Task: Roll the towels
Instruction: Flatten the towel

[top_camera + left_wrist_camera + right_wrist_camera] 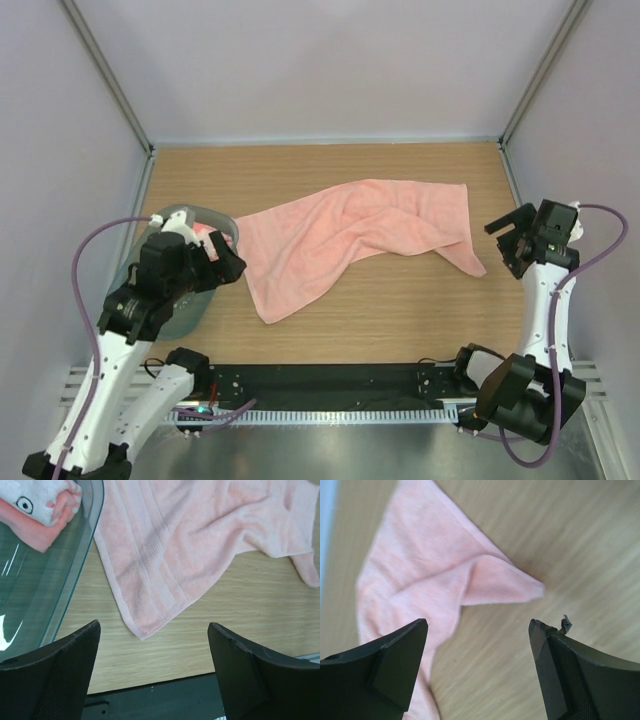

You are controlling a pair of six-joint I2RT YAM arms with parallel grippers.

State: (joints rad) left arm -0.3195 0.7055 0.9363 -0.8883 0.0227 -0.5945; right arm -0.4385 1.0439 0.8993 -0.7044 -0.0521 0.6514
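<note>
Top external: one towel (350, 240) lies unrolled and rumpled mid-table, its right end folded over, so I'd say this roll hasn't started. Left wrist shows a second towel (42, 510) bundled in the tray (45, 590), looks done. Left gripper (225, 262) and right gripper (508, 238) both have jaws apart, empty, one off each end of the cloth.
</note>
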